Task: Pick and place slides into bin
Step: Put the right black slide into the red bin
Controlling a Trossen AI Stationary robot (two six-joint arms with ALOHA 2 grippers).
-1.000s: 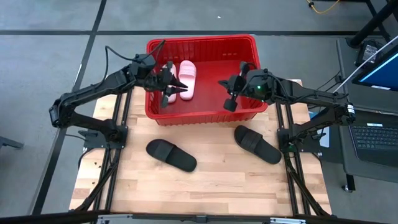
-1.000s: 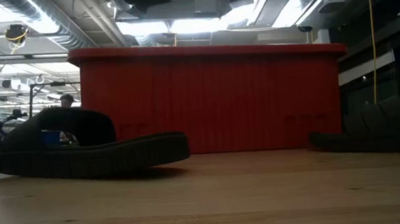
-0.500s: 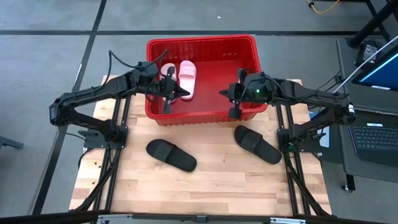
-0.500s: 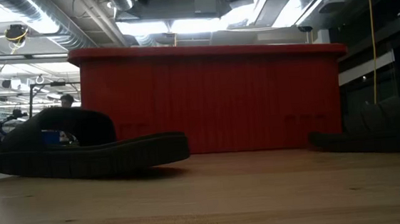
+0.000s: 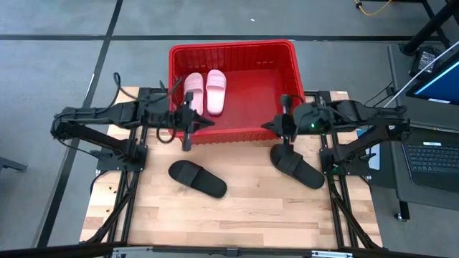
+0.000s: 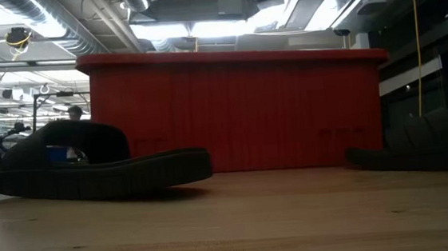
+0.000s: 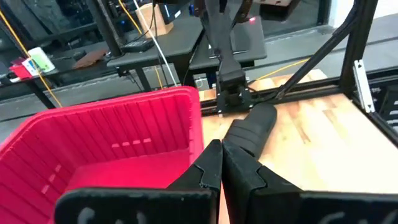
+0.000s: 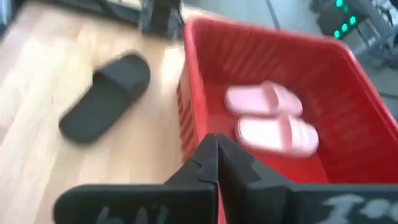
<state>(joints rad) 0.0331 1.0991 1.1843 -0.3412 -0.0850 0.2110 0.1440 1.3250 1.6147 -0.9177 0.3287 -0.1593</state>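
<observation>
The red bin [image 5: 233, 89] stands at the table's far middle. Two pale pink slides [image 5: 206, 92] lie side by side on its floor at the far left; they also show in the right wrist view [image 8: 268, 118]. Two black slides lie flat on the table: one near the left [image 5: 197, 179], one near the right [image 5: 296, 166]. My left gripper [image 5: 204, 122] is shut and empty, just at the bin's near wall on its left. My right gripper [image 5: 270, 127] is shut and empty at the near wall on its right, above the right black slide's far end.
The wooden table [image 5: 237, 215] shows bare boards in front of the black slides. In the low view the bin's near wall [image 6: 235, 112] stands behind both black slides [image 6: 91, 164] [image 6: 418, 146]. A laptop [image 5: 430, 154] sits off the table's right side.
Both grippers have drawn back from above the bin toward the table's near edge, to its near wall. The pink slide that was under my left gripper now lies clear beside the other one. The black slides have not moved.
</observation>
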